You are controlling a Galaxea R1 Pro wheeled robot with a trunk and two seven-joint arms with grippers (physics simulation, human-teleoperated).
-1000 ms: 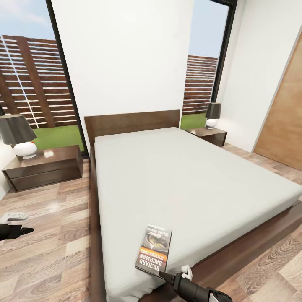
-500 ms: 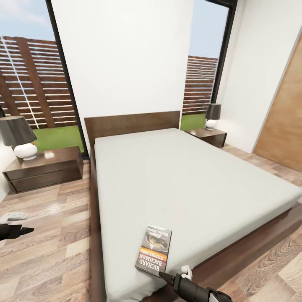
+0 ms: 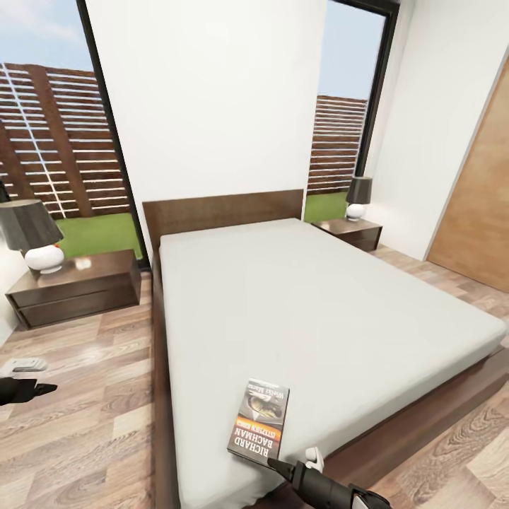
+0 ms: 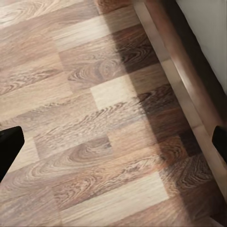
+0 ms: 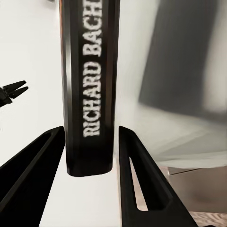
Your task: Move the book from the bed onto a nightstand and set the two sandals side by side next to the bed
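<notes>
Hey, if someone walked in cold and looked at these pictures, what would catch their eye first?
The big bed with its pale grey mattress fills the middle of the room, a nightstand with a lamp at each side of its headboard. Over its foot edge the book is held up, and the right pincer is closed on it with a finger on either side of the spine.

Bed (image 3: 318, 304), pale grey mattress, dark frame: book (image 3: 259, 421) held in right pincer above foot edge, cover up.
</notes>
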